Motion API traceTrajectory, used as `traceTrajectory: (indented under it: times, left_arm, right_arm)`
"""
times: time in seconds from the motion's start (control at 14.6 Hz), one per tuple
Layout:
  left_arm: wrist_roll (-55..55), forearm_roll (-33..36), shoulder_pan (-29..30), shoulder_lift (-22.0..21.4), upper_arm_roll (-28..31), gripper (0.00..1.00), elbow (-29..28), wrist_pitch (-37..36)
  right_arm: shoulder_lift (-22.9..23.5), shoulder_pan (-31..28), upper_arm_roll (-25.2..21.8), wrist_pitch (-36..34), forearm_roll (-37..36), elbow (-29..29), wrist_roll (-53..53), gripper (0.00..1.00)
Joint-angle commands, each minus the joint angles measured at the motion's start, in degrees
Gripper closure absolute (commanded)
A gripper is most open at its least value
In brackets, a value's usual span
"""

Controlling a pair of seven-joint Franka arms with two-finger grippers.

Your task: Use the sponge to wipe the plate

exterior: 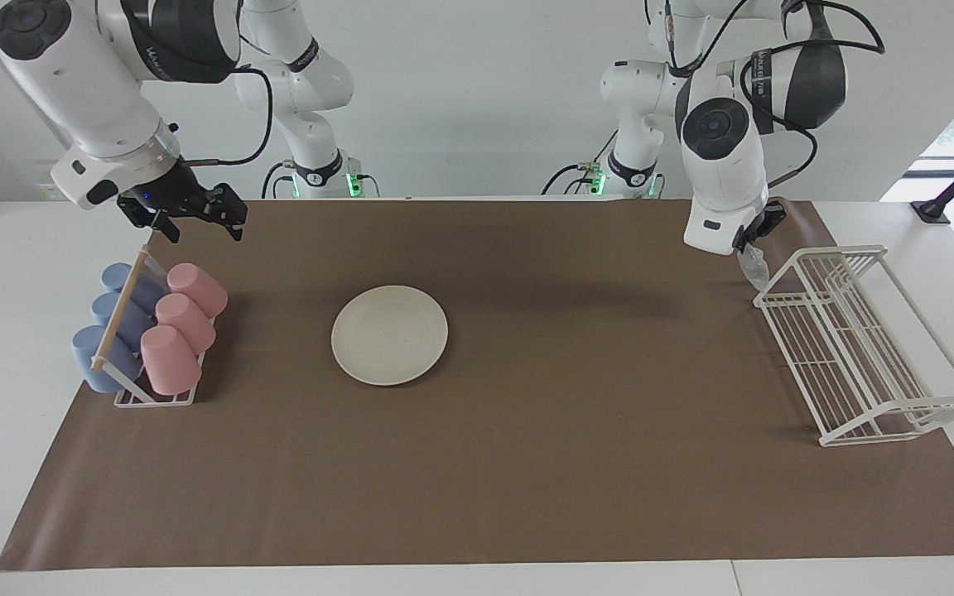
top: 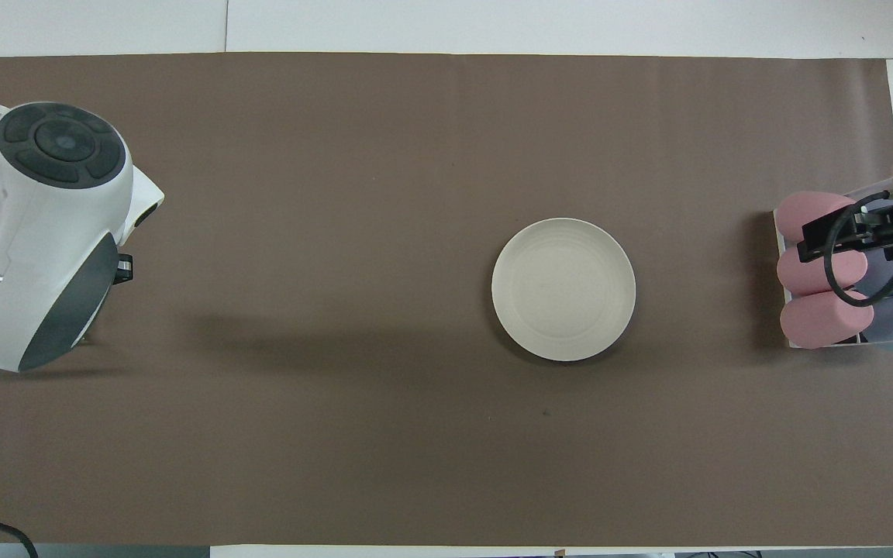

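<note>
1. Brown paper mat [exterior: 527,463] is covering most of the white table, and I am counting one plate, one sponge, one wire rack and one cup holder on or over it.
2. I am seeing the single plate [exterior: 390,334] lying flat on the mat, toward the right arm's end of the table, with nothing on it.
3. My left gripper [exterior: 757,233] is hanging over the mat beside the white wire rack [exterior: 858,348], pinching the silvery sponge [exterior: 753,266], which is dangling below the fingers, well apart from the plate.
4. My right gripper [exterior: 195,217] is waiting over the cup holder [exterior: 154,397], its fingers standing apart and carrying nothing.
5. I am counting three pink cups [exterior: 183,323] and three blue cups [exterior: 117,323] lying in that holder.
</note>
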Motion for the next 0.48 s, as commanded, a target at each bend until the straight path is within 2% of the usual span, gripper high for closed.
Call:
traceTrajectory:
  times: [0.0, 0.41]
  left_arm:
    - [-0.6, 7.7, 0.3, 4.9, -0.3, 1.00, 4.5, -2.3]
    - [-0.6, 23.0, 0.9, 10.8, -0.2, 1.00, 4.4, -2.0]
  right_arm:
    - [0.1, -0.1, 0.4, -0.1, 0.1, 1.5, -0.4, 0.00]
    - [-1.0, 0.4, 0.4, -0.2, -0.1, 1.4, -0.2, 0.00]
